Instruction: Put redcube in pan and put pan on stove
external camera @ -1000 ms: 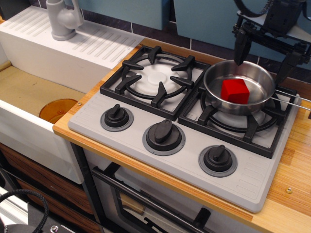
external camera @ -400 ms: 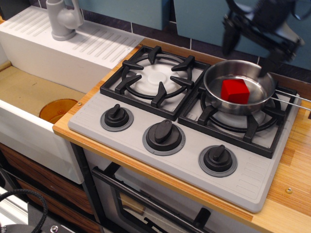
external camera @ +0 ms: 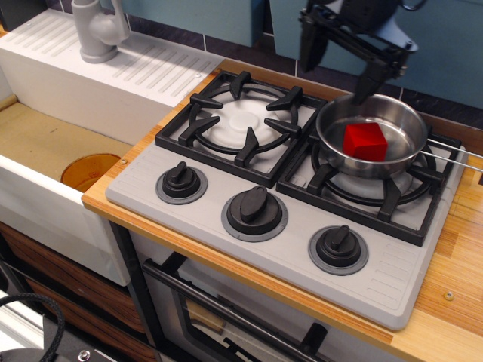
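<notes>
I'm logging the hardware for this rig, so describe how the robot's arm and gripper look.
The gripper is black, with two short, thick, tapering fingers that spread from a dark, boxy mount with angular bracket edges. A thin dark cable loops beside the mount at the top edge of the view. No markings or labels are legible, and the rest of the arm is out of frame.

The redcube (external camera: 365, 141), a small bright red block with smooth faces, lies inside the pan (external camera: 373, 134), resting on its floor roughly at the centre. The pan is a small round shiny steel one sitting level on the black grate of the right burner, its thin wire handle running out to the right over the grate. The stove (external camera: 290, 202) below it is a light grey two-burner cooktop with white burner discs and three black knobs along its front.
</notes>
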